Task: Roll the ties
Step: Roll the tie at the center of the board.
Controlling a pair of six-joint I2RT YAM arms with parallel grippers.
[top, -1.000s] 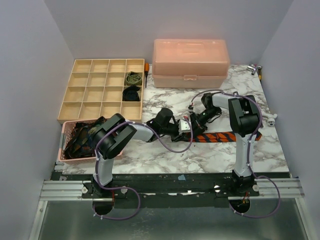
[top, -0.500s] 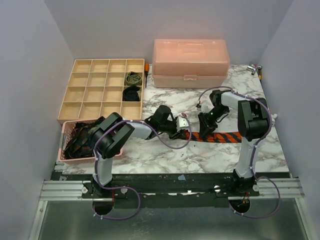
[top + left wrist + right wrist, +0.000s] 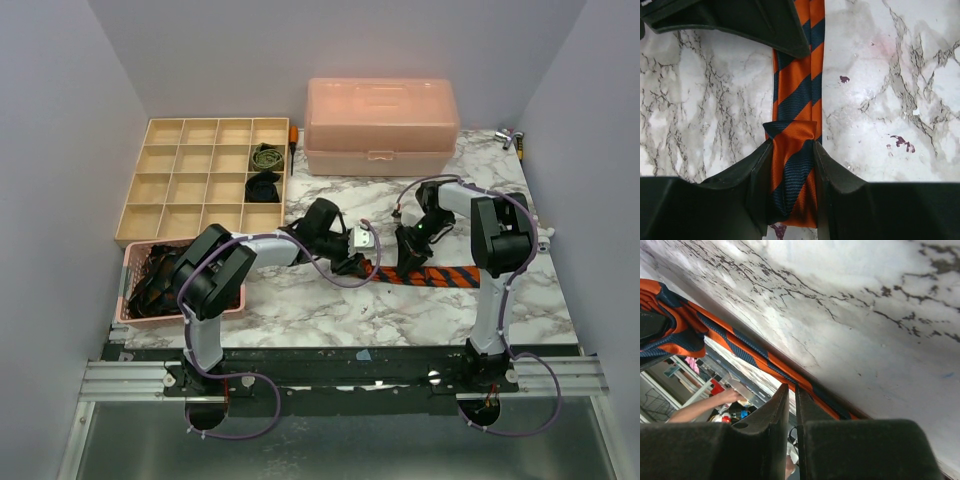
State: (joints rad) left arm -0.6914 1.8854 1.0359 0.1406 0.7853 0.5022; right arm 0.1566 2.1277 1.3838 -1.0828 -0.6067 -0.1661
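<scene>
Two arms bent inward: left fingers [image 3: 747, 187] pinch striped tie [image 3: 796, 95] fold; right fingers [image 3: 771, 422] nearly together.

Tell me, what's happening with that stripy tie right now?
Left fingers clamped on the striped tie, at its folded end. Right fingers nearly closed, tips at the tie's flat length, grip unclear. Nothing else across it.

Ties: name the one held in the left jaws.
The orange-and-navy striped tie, lying on the marble, folded end between the left jaws. The olive tie and black tie sit rolled in the tray; other ties fill the pink basket.
</scene>
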